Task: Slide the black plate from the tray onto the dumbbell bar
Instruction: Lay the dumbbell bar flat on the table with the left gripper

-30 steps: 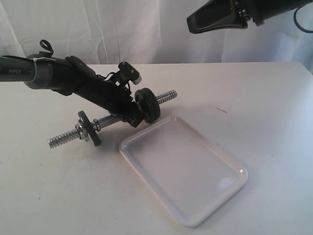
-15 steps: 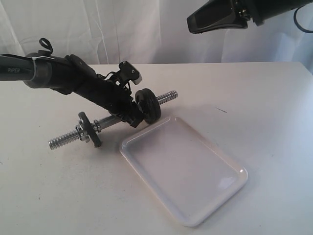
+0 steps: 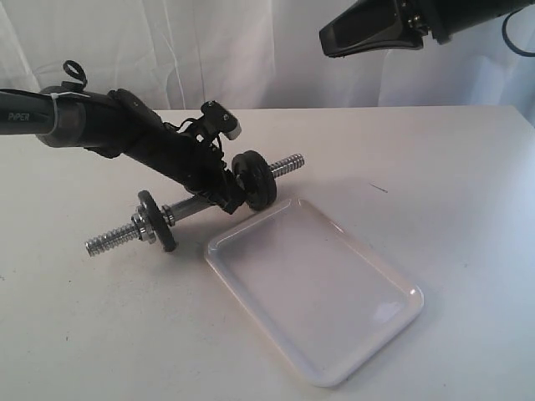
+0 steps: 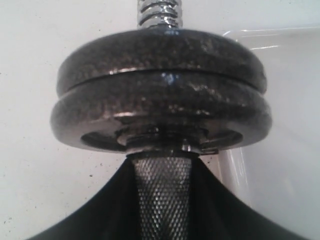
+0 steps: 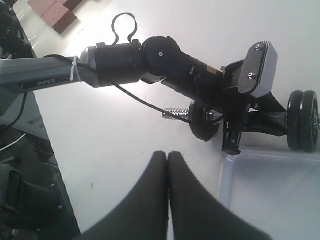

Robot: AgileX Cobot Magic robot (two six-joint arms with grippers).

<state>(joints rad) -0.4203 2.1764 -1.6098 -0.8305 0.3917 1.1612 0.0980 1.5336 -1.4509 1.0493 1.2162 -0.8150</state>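
1. A matte white worktop [image 3: 435, 167], flat and faintly speckled, is seen.
2. A glossy white tray [image 3: 318, 284], rectangular, round-cornered and low-rimmed, is laid on it.
3. The chrome bar [image 3: 188, 205], knurled in the middle and threaded at both ends, is held tilted just beside the tray.
4. The left end effector [image 3: 227, 197] is clamped on the knurling. The right end effector [image 5: 167, 161] is pressed closed with nothing held.
5. The plate [image 3: 261, 179], round with a pebbled black finish, is seated on the bar against a like disc [image 3: 247, 177].

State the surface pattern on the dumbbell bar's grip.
The dumbbell bar grip is silver with fine cross-hatched knurling, clearest in the left wrist view.
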